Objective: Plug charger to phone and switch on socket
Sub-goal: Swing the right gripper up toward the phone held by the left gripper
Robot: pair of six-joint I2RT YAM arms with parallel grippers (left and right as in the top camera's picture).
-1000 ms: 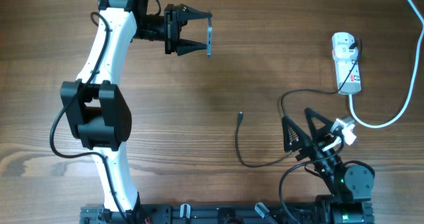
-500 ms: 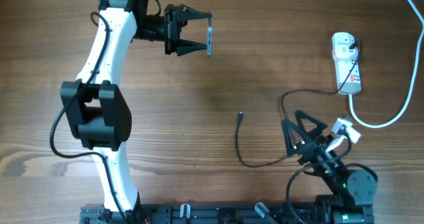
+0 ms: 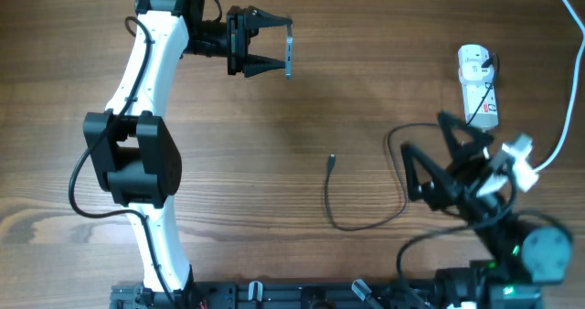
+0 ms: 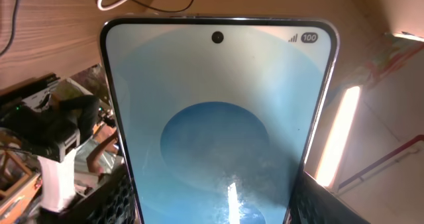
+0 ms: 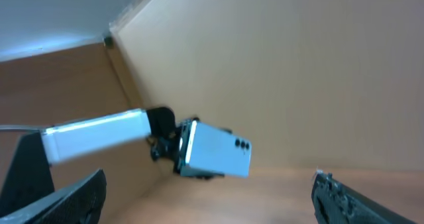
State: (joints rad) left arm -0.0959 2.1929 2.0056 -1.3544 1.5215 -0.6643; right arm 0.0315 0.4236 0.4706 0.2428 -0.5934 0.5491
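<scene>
Edge-on from overhead, the phone (image 3: 289, 60) sits clamped in the left gripper (image 3: 285, 47) at the table's far side, its blue screen filling the left wrist view and its pale back facing the right wrist camera, while the right gripper (image 3: 423, 133) gapes empty near the socket (image 3: 477, 85), with the charger (image 3: 352, 225) loose on the wood.

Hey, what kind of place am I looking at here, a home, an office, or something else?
Most likely a robotics lab or test bench. Two white-and-black arms stand at a wooden table, the left one's jaws hold a phone, and a socket lies by the right one.
</scene>
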